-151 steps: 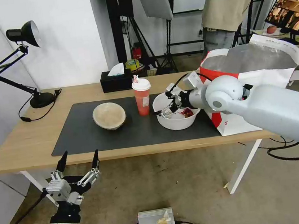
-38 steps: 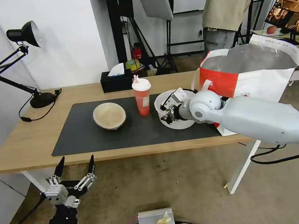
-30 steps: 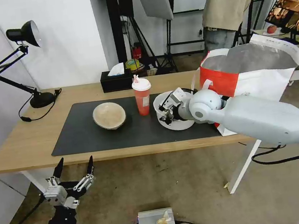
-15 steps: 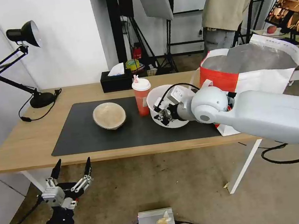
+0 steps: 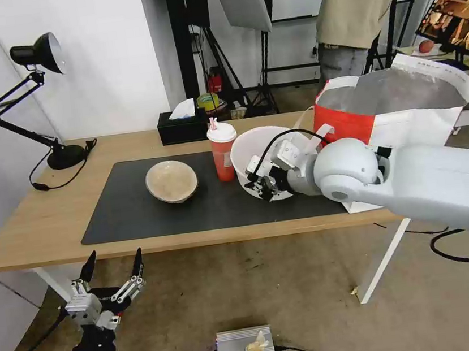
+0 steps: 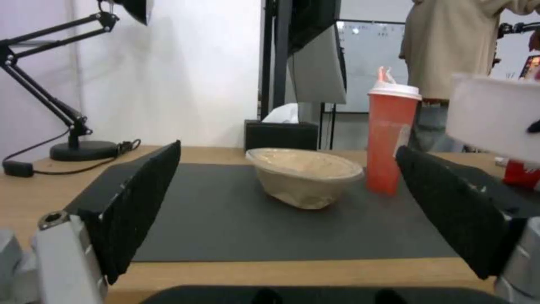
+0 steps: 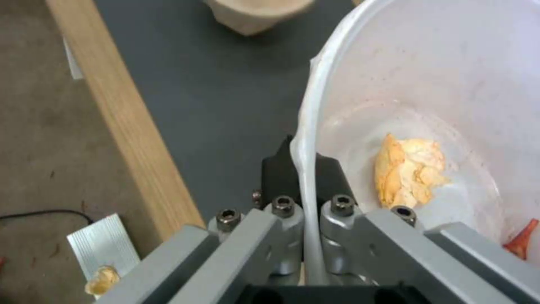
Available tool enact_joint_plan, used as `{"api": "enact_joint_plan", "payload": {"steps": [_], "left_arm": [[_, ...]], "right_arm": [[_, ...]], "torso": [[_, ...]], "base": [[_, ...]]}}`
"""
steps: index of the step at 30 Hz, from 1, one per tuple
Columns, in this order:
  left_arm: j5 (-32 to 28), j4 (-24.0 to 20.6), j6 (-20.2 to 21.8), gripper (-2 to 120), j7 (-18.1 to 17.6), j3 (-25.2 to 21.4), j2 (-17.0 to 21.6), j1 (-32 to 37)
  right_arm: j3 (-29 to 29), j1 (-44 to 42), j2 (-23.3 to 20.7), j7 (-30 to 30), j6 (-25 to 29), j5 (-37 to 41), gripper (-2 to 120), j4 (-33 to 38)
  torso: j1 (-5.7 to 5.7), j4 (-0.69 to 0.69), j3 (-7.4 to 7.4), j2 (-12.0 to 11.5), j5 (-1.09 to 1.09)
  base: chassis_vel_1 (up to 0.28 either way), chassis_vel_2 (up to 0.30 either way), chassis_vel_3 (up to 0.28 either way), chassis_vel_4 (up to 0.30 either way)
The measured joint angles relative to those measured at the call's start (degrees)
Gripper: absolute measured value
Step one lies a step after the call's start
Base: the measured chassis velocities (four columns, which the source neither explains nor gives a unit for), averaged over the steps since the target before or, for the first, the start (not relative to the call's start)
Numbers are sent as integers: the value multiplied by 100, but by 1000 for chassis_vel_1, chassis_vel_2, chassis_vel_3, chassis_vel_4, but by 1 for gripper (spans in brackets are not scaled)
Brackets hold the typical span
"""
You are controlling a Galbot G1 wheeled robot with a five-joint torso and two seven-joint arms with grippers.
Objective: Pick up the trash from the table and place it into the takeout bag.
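**R gripper pinching white bowl rim, bowl tipped, carry to bag**

Right gripper (image 5: 260,182), centre of head view, is clamped on the rim of the white bowl (image 5: 256,144). Wrist view confirms: thin rim wall sandwiched between both pads (image 7: 279,169), one inside, one outside. Bowl looks lifted off the dark mat (image 5: 136,210) and tilted, its opening facing the camera. Scraps inside: orange-yellow lump (image 7: 409,169) low on the wall, red chili bit (image 7: 520,241) at lower right of the wrist frame.

Left gripper (image 5: 112,270), lower left of head view, spread wide, parked below the table (image 5: 35,222) edge. Idle.

Other trash on the mat: beige bowl (image 5: 171,180) centre-left, red cup (image 5: 223,151) just left of the white bowl, v. close.

Takeout bag (image 5: 397,104) at upper right, mouth open, foil lining visible, near wall just beside the arm.

How to do it well, IMO:
- Grip is a single-point rim pinch on flexible plastic, so low margin. Move slow, no jerks, else the rim may peel out.
- Level the bowl or keep the opening up; at this tilt the scraps could slide out over the mat.
- Swing away from the cup, not past it; a nudge would likely tip it.
- Raise enough to clear the bag's near edge and strap handle (image 5: 320,131), then lower inside before releasing. A drop from height risks flipping it.
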Motion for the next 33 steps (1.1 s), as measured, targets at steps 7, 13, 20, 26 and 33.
{"api": "enact_joint_plan", "payload": {"steps": [7, 13, 20, 26, 33], "left_arm": [[-26, 48, -2, 100, 2, -58, -9, -46], [-33, 28, -15, 100, 3, -69, 28, 20], [-140, -37, -14, 100, -57, -156, 145, -14], [-212, -394, 56, 100, -70, -329, 212, 13], [-256, -800, 222, 100, -118, -434, 212, 9]], "right_arm": [[65, 245, -273, -27, 38, 87, 0, 476], [325, 482, -428, -108, 39, 147, 0, 587], [562, 824, -478, -190, 51, 279, 0, 462], [704, 1141, -477, -214, 72, 410, 0, 320], [873, 1317, -517, -257, 82, 452, 0, 146]], "torso": [[0, 0, 0, 0, 0], [0, 1, 0, 0, 0], [0, 0, 0, 0, 0], [0, 1, 0, 0, 0], [0, 1, 0, 0, 0]], "base": [[0, 0, 0, 0], [0, 0, 0, 0], [0, 0, 0, 0], [0, 0, 0, 0], [0, 0, 0, 0]]}}
